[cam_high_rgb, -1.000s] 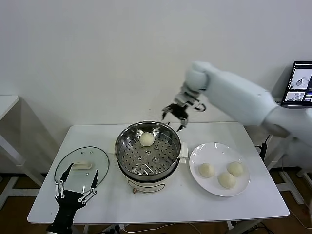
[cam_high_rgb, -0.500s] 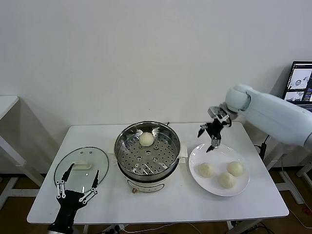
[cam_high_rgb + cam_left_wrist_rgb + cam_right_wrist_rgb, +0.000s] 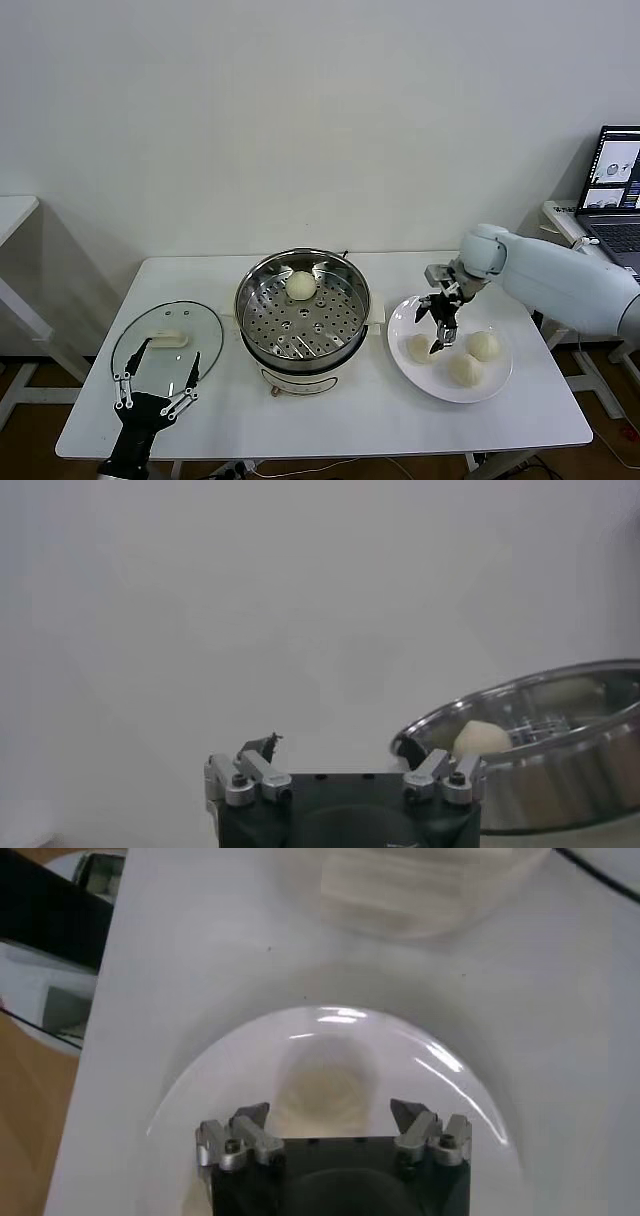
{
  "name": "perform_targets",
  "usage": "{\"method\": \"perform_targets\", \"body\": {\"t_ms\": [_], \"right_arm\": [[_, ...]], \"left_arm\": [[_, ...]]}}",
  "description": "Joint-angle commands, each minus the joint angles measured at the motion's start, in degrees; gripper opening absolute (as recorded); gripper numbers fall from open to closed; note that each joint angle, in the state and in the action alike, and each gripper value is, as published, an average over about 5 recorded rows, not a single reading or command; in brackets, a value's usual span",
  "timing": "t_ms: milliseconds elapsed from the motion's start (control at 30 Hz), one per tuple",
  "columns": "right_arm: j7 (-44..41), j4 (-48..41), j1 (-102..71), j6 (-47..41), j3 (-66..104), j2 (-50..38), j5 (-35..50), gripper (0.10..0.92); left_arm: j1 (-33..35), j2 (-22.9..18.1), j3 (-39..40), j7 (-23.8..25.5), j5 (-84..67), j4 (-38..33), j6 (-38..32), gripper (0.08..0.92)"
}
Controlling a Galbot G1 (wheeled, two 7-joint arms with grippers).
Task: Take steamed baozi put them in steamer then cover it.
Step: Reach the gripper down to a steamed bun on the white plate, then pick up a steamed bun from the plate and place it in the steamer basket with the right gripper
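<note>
One cream-white baozi (image 3: 301, 285) lies on the perforated tray inside the steel steamer (image 3: 258, 300), which also shows in the left wrist view as the steamer (image 3: 560, 750) holding that baozi (image 3: 480, 738). Three more baozi sit on the white plate (image 3: 410, 375). My right gripper (image 3: 440, 322) hangs open just above the leftmost bun (image 3: 421, 348). In the right wrist view that bun (image 3: 325, 1083) lies between the spread fingers (image 3: 410, 1116) of the right gripper (image 3: 330, 1118), untouched. The glass cover (image 3: 190, 325) rests flat at the table's left. My left gripper (image 3: 155, 385) waits open over its near edge.
The white table (image 3: 330, 420) carries the cover, the steamer and the plate in a row. A laptop (image 3: 615, 170) stands beyond the right edge. A second table's corner shows far left. Bare tabletop lies in front of the steamer.
My right arm has swung from above the steamer's far rim to the right and come down over the plate. The left arm, the cover and all the buns have stayed put.
</note>
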Motion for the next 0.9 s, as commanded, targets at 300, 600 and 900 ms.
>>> {"method": "perform_targets", "body": {"t_ms": [300,600,900], "right_arm": [[4.1,-0.5,-2.9,-1.4,-0.6,1.1,-2.6,0.823],[4.4,0.0,-2.9,-1.2,-0.6,0.7,-4.0,0.713],[4.3,4.3,1.1,-0.3,0.1,-1.8,-4.6,0.671]], "left_arm": [[0.0,0.0,-0.3,-0.2,0.1,0.4,-0.1,0.823],[0.1,0.0,-0.5,-0.2,0.0,0.5,-0.2,0.823],[-0.1,0.2,-0.6,0.0,-0.2,0.3,-0.3,0.823]]}}
